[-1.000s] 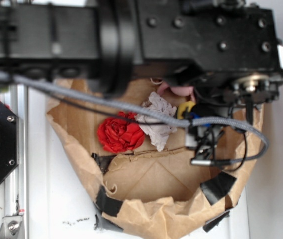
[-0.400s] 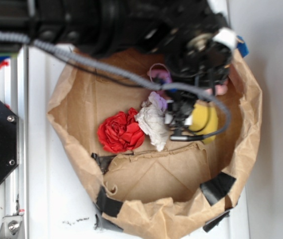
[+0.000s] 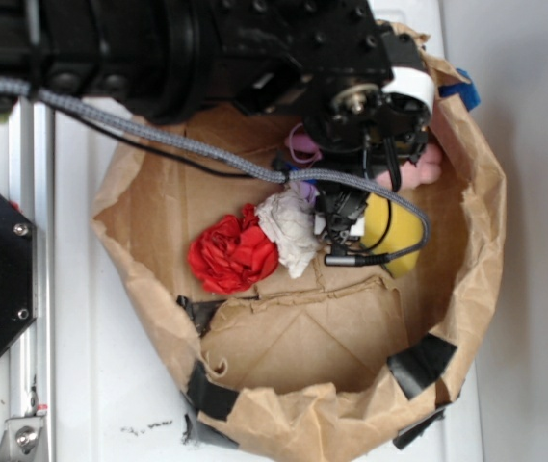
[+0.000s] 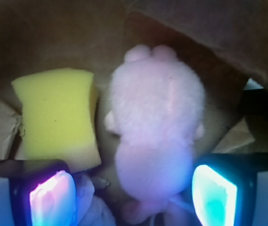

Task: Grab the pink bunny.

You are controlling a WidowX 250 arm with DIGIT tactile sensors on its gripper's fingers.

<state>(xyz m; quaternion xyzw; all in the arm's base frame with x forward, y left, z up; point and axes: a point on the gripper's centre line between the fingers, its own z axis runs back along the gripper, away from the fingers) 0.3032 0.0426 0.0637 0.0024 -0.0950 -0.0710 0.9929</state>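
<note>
Inside the paper bag [image 3: 466, 289], the bunny [image 4: 155, 122] lies just beside the sponge [image 4: 58, 125]. The pincer [image 4: 134, 193] straddles the bunny's near end. The cloth ball [image 3: 230, 252] touches the paper wad [image 3: 288, 231].

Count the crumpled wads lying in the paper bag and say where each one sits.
2. The red wad lies left of centre on the bag floor. The white wad touches its right side, beside the yellow sponge. The arm hides the bag's upper part, so more may be hidden.

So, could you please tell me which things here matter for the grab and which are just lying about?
For the job:
- bunny
- gripper, open, straddling the bunny

Lying about:
- sponge
- red cloth
- white wad
- bag
</note>
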